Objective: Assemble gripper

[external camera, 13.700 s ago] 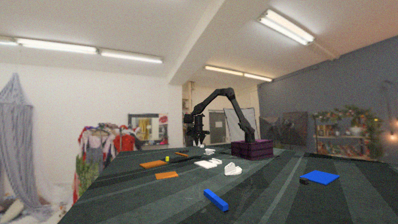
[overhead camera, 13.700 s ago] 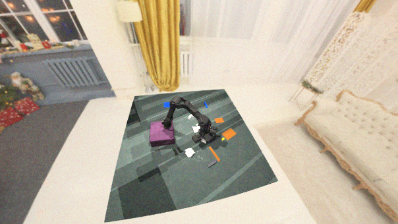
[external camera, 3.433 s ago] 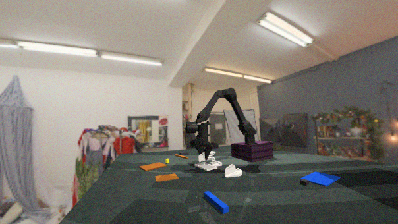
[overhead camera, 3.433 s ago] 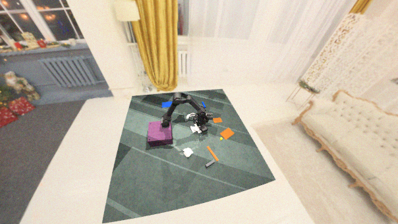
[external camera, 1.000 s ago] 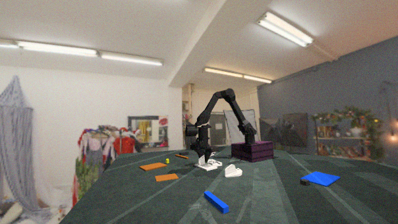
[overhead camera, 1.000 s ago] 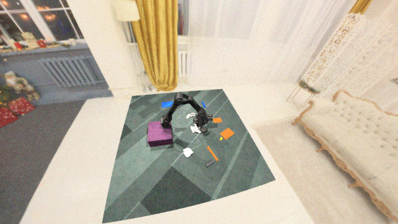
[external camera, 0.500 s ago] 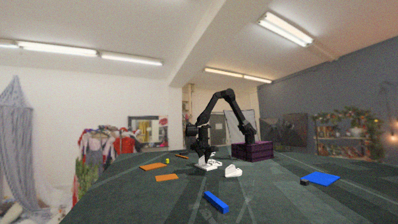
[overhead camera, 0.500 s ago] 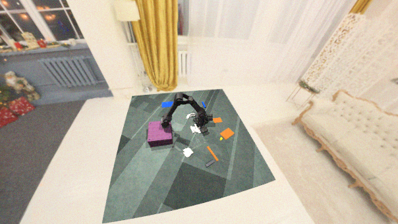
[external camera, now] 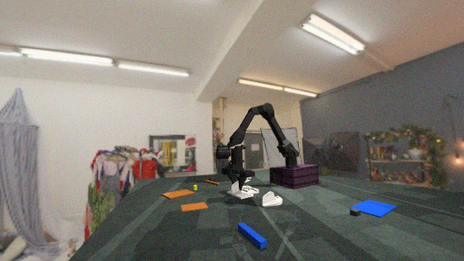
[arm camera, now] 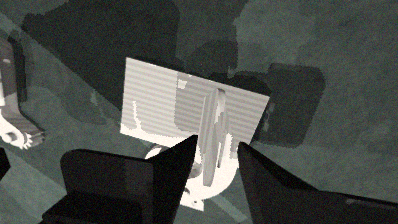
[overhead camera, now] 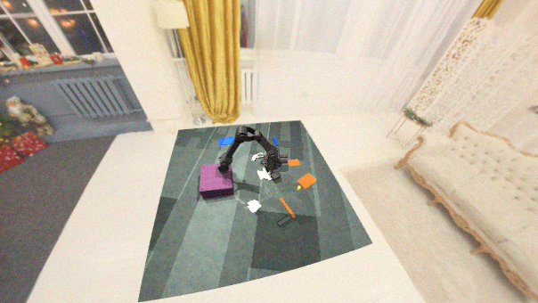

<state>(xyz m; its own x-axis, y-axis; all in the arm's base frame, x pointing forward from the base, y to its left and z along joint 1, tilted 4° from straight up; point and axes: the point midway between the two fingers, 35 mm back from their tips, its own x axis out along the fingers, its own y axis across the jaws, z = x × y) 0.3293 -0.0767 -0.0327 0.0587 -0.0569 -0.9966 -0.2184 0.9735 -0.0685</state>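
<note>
The white gripper base [overhead camera: 263, 176] [external camera: 240, 196] [arm camera: 150, 100] lies on the mat under my hand, its broad ridged plate showing in the wrist view. My gripper [overhead camera: 269, 170] [external camera: 241, 187] [arm camera: 217, 143] points down, low over the base, and is shut on a white jaw [arm camera: 212, 125] that stands as a thin upright fin between the fingertips. The fingers hide whether it sits on a pin. The other white jaw [overhead camera: 257, 156] [external camera: 272, 199] [arm camera: 19, 134] lies apart, its gear teeth showing in the wrist view. A white piece [overhead camera: 254, 206], probably the housing plate, lies apart on the other side.
The arm stands on a purple box [overhead camera: 216, 180] [external camera: 293, 176]. Orange plates [overhead camera: 306, 180] [external camera: 178, 194], a yellow cylinder [overhead camera: 298, 188] [external camera: 195, 187], an orange bar [overhead camera: 287, 208], a dark block [overhead camera: 284, 221], a blue bar [external camera: 251, 235] and a blue sheet [overhead camera: 226, 141] [external camera: 373, 208] lie around.
</note>
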